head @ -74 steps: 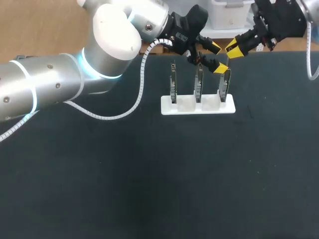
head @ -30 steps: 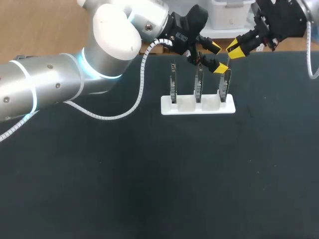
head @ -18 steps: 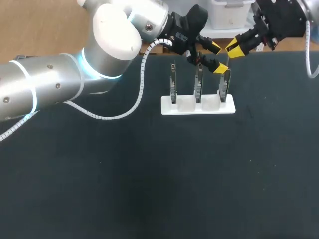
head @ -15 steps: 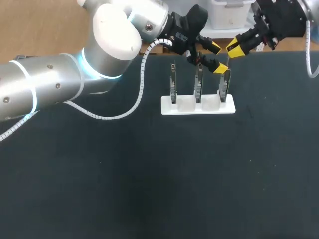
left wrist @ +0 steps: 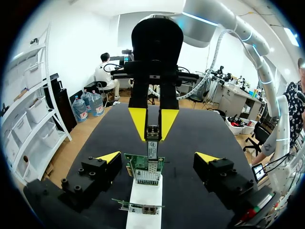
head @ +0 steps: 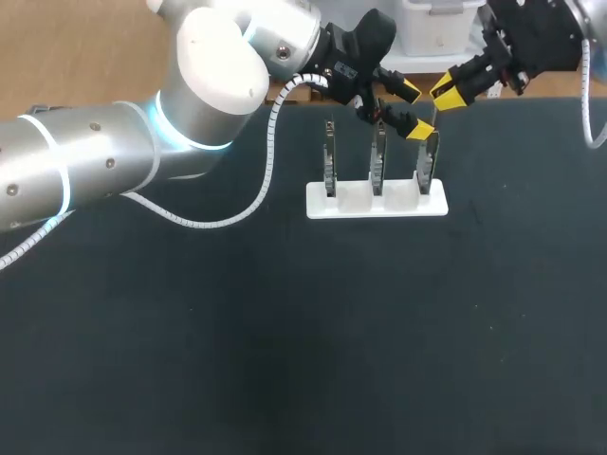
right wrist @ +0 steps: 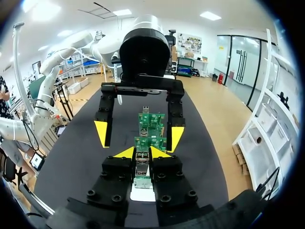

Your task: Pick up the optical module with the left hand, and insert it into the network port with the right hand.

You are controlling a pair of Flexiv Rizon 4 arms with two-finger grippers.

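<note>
Three network cards (head: pixel 377 163): upright in a white holder (head: pixel 365 205) on the black surface (head: pixel 285 332).
Left pincer (left wrist: pixel 158 157): wide, empty, either side of one card.
Right pincer (right wrist: pixel 142 152): clamped on the optical module (left wrist: pixel 152 142), held upright, its lower end at that card's top edge.

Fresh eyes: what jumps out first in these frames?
Two yellow-tipped grippers meet nose to nose near the far edge of the black table: the right gripper pinches a small module just above a circuit card, with the left gripper open and facing it. That card is the end one of three upright in a white holder.
</note>
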